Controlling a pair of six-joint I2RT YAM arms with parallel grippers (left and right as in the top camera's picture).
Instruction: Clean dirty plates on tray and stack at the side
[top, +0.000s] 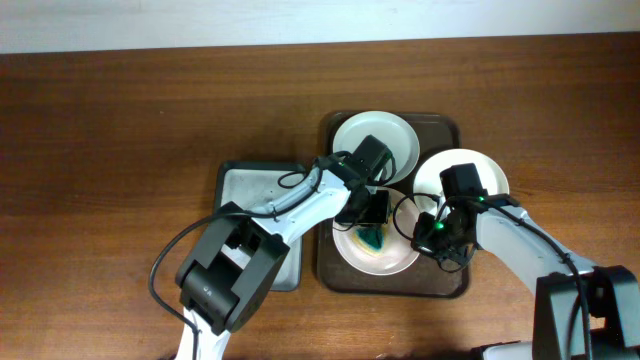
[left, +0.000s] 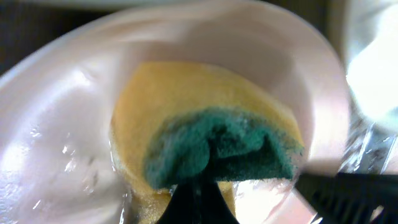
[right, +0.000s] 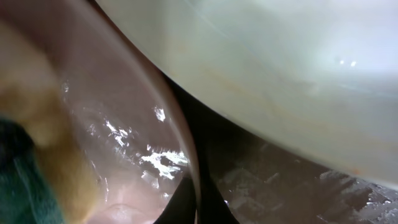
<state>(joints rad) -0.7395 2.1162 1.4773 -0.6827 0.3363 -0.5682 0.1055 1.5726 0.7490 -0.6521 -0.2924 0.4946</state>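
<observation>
Near plate (top: 395, 258) pinned for scrubbing.
Right gripper (right: 196, 202) pinches the near plate's rim on the tray (top: 345, 278), likely steadying it; left gripper (left: 196, 193), clamped on the sponge (left: 205, 124), presses its centre. Right plate (top: 490, 170) and far plate (top: 385, 130) wait beyond.

Dark brown tray (top: 445, 282): rect. w/ rounded corners & raised rim, long side running front-to-back, R of table centre. It holds 3 round, white, shallow plates. Back plate (top: 385, 127) lies flat at the far end. R plate (top: 432, 172) sits across the tray's R rim, partly off it, its edge over the front plate (top: 398, 257). Front plate is at the near end, glossy; centre hidden.
</observation>
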